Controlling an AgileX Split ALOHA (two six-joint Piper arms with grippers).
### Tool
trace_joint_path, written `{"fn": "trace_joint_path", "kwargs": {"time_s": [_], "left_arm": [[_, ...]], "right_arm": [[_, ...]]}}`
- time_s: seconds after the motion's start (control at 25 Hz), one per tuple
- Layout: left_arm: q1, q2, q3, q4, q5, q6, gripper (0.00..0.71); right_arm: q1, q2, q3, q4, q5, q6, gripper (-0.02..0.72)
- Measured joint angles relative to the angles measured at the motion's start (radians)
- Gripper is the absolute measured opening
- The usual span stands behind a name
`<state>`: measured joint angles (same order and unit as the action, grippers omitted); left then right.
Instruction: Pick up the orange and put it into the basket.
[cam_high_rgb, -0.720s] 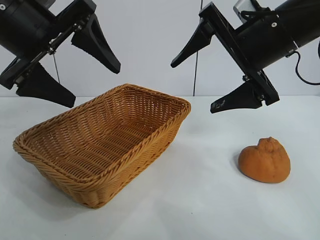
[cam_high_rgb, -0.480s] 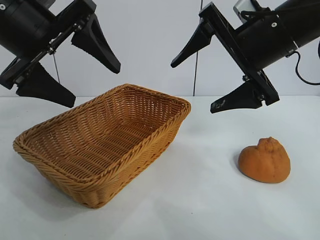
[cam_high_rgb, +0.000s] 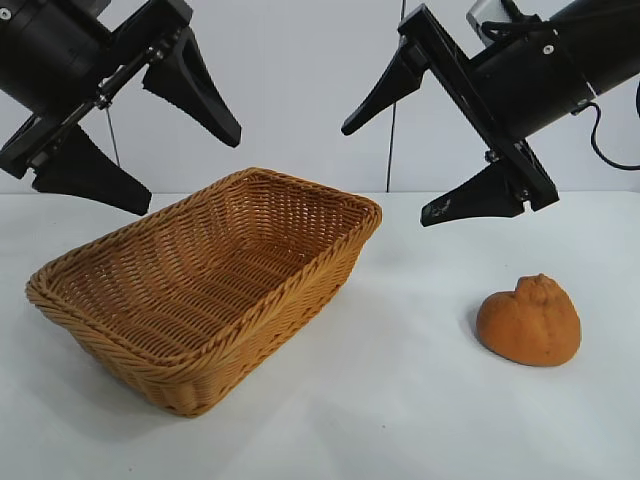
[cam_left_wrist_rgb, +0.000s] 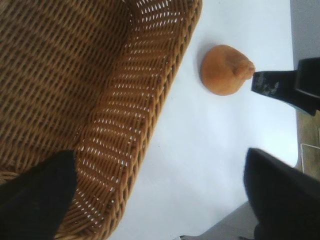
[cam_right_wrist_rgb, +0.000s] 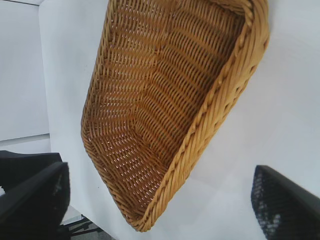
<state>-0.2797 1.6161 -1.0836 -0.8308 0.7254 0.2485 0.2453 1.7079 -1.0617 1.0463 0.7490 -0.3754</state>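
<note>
White tabletop (cam_high_rgb: 400, 400) w/ a plain pale wall behind, both arms hanging up high over it.

Left gripper (cam_high_rgb: 140, 150) sits raised at the left, fingers spread wide, holding nothing. Directly below it and a bit toward the middle is the wicker basket (cam_high_rgb: 200, 280), tan-brown, rectangular, sloped sides, thick braided rim, sitting flat on the table w/ nothing visible inside. In the left wrist view the basket's (cam_left_wrist_rgb: 125, 115) wall runs right under that gripper's black fingertips, and the orange (cam_left_wrist_rgb: 225, 70) shows farther off on the bare white, well apart from the basket rim.

Right gripper (cam_high_rgb: 400, 165) hangs high at the right, also spread wide and carrying nothing; its lower finger (cam_high_rgb: 470, 200) points down toward the table btwn basket and fruit. The right wrist view looks down into the basket (cam_right_wrist_rgb: 210, 120), w/ that gripper's finger pads at either edge of the shot.

Orange (cam_high_rgb: 528, 320) lies on the table below the right gripper and out to its far side, well clear of the fingers, touching neither gripper. Dull, lumpy, w/ a wrinkled knob on top. It's well apart from the basket, not in it.
</note>
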Motion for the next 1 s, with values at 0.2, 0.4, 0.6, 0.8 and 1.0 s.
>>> {"fn": "trace_joint_path", "kwargs": {"time_s": [0.2,0.4,0.6,0.8,1.0], "left_arm": [[0.000,0.000,0.000,-0.001,0.000,0.000,0.644],[0.000,0.000,0.000,-0.004,0.000,0.000,0.644],[0.000,0.000,-0.003,0.003,0.052,-0.031,0.644],[0.000,0.000,-0.003,0.011,0.104,-0.086,0.644],[0.000,-0.041,-0.003,0.145,0.127,-0.208,0.644]], "right_arm": [[0.000,0.000,0.000,0.000,0.000,0.000,0.675],[0.000,0.000,0.000,0.000,-0.001,0.000,0.675],[0.000,0.000,0.000,0.000,-0.002,0.000,0.675],[0.000,0.000,0.000,0.000,-0.002,0.000,0.675],[0.000,0.000,0.000,0.000,-0.003,0.000,0.675]]}}
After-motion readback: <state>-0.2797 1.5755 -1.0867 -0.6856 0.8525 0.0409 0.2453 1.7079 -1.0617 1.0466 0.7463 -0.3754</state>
